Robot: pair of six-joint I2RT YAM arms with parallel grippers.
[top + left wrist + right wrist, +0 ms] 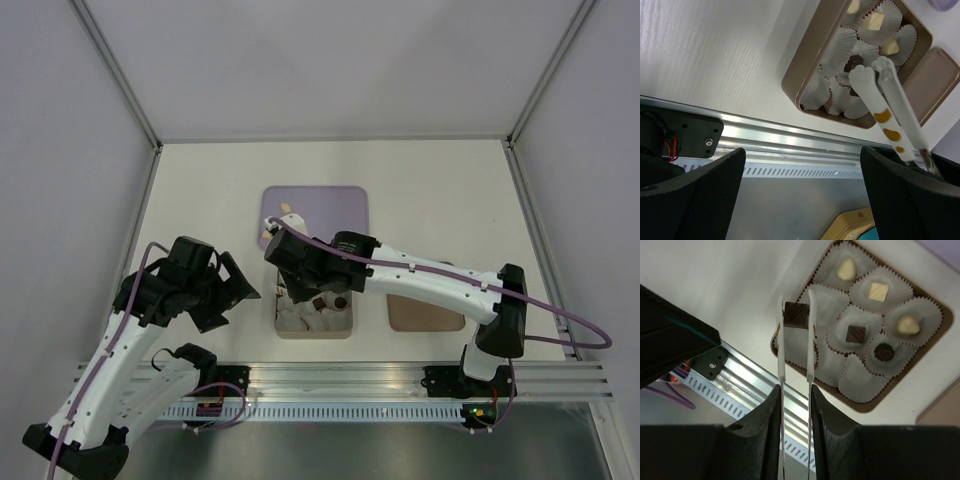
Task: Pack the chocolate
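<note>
My right gripper [795, 390] is shut on a pair of white tongs [781, 352]. The tongs' tips pinch a dark brown chocolate cube [796, 315] above the left edge of the brown box [860, 407]. White paper cups fill the box. In them lie three pale chocolates [878, 291] and two dark ones [856, 333]. From above, the right gripper [298, 262] hangs over the back of the box [345, 330]. My left gripper [802, 150] is open and empty, left of the box [790, 85], with the tongs [880, 100] in its view.
The flat brown lid [425, 312] lies right of the box. A lilac tray [330, 205] sits behind the box with small pale things [287, 217] at its left edge. An aluminium rail [340, 380] runs along the near table edge.
</note>
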